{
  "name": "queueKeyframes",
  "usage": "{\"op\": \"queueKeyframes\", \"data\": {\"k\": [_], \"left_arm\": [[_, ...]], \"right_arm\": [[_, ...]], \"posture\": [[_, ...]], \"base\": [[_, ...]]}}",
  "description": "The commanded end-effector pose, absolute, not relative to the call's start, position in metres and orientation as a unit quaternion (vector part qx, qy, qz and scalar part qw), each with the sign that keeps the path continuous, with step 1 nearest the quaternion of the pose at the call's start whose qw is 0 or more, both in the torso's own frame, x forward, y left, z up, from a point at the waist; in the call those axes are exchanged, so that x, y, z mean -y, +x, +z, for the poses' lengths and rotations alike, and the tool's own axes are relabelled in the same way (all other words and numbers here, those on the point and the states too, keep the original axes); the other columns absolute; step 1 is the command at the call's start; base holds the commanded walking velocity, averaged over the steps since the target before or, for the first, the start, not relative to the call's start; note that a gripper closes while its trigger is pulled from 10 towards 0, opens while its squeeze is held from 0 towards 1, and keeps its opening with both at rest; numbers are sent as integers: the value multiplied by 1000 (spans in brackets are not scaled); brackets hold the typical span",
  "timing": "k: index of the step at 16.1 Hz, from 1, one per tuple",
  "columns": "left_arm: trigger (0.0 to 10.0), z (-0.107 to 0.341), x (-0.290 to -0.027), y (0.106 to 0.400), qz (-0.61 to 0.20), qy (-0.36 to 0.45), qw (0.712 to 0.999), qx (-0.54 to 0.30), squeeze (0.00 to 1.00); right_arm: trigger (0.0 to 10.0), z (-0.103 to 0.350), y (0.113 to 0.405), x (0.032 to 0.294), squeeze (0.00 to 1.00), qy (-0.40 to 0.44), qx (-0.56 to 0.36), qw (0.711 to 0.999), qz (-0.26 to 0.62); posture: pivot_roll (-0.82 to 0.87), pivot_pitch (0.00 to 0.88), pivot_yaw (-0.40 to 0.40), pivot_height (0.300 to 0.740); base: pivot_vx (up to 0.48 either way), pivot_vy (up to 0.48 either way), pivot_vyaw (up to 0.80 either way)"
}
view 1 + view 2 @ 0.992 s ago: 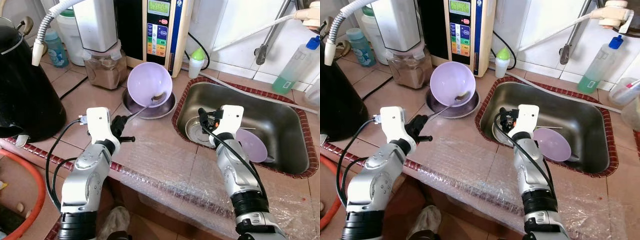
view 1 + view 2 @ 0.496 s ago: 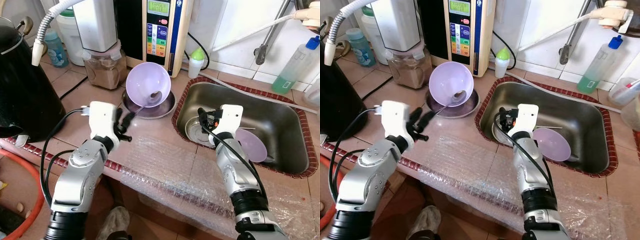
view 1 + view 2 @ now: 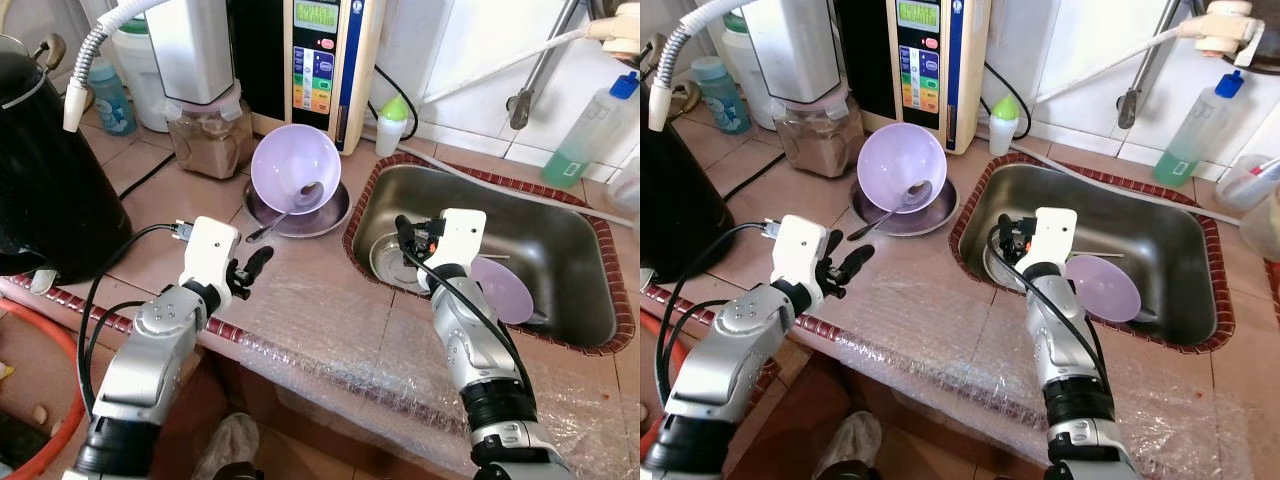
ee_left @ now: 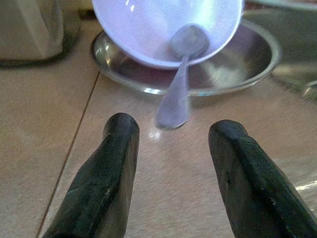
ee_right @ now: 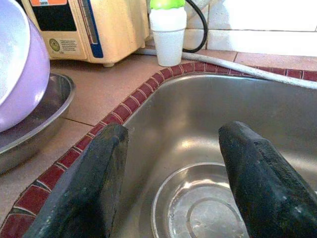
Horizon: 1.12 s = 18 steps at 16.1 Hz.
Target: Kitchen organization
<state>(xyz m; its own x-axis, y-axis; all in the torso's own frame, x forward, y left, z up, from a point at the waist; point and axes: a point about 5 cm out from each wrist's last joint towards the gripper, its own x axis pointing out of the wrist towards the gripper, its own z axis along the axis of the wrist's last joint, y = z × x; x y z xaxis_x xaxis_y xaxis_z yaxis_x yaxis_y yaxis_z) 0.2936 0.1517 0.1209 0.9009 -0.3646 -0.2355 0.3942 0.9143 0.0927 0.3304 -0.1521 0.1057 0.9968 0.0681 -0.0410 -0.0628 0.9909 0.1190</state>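
Spoon now released: bowl end inside tilted purple bowl, handle across steel plate toward desk. Left pincer withdrawn, fingers apart, empty. Right pincer spread over sink.

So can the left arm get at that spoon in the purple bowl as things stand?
Probably yes. The left end effector is open on the counter, aimed at the spoon, whose handle sticks out over the steel plate under the purple bowl, with nothing in between.
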Motion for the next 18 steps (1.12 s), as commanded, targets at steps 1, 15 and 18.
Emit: {"op": "queueKeyframes", "data": {"k": [1, 15, 18], "left_arm": [[10000, 119, -153, 298, -198, 81, 971, -109, 0], [10000, 109, -150, 323, -203, 92, 973, -67, 0], [10000, 111, -147, 326, -198, 87, 975, -53, 0]], "right_arm": [[10000, 107, 329, 155, 0, 59, -20, 998, 28], [10000, 107, 327, 152, 0, 63, -19, 997, 33], [10000, 108, 328, 152, 0, 62, -18, 997, 37]], "posture": [[25, 0, -29, 740], [9, 0, -20, 740], [7, 0, -26, 740]], "base": [[0, 0, 0], [0, 0, 0], [0, 0, 0]]}}
